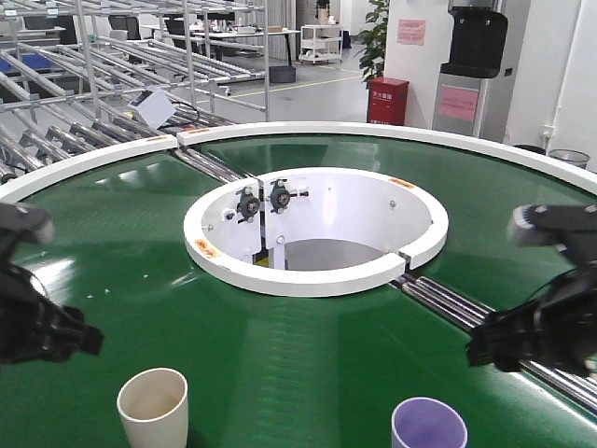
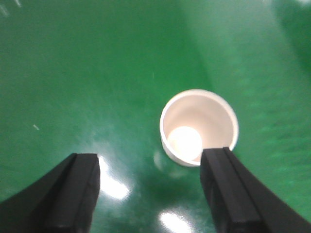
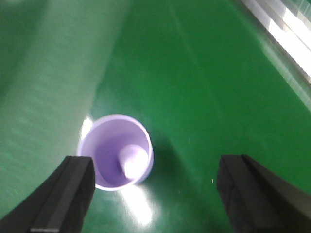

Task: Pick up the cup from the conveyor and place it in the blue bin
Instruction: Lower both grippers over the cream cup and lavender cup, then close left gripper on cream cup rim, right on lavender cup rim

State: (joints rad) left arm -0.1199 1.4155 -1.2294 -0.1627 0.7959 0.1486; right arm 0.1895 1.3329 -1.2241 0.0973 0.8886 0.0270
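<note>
- Holds left gripper (image 2: 149, 162) wide open and empty above the conveyor (image 1: 280, 364), with the cream cup (image 2: 199, 126) upright on the belt just ahead, its rim partly hidden by the finger on the picture's right.
- Holds right gripper (image 3: 155, 165) equally spread, gripping nothing, over the same green belt.
- Finds purple cup (image 3: 115, 150) upright near the finger on the picture's left, not between the pads.
- Sets both cups well apart at the front view's near edge.
</note>
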